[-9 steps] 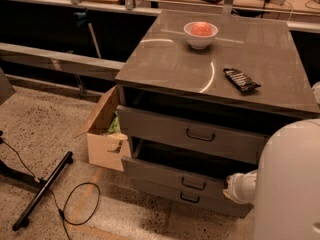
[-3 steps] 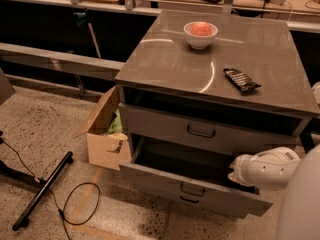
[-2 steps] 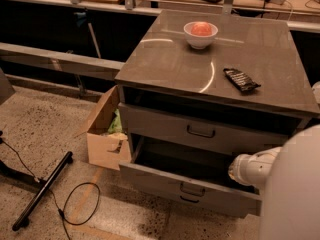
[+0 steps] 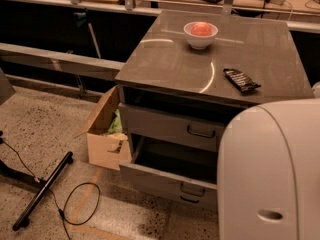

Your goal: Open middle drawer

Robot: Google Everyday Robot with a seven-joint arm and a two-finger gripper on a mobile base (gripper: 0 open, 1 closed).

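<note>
Two drawers jut from the grey cabinet [image 4: 165, 64] before us: the top drawer, partly, and the middle drawer [image 4: 155, 178], pulled out further beneath it, with its dark wire handle [image 4: 192, 189] facing us and a shadowed hollow showing above its front. Our gripper is out of sight behind the white arm shell [image 4: 270, 169] filling the lower right, so we cannot tell how it stands. A white bowl [image 4: 200, 35] and a dark packet [image 4: 241, 80] rest apart on the cabinet top, and a cardboard box [image 4: 102, 139] sits on the floor just beside its left side.
</note>
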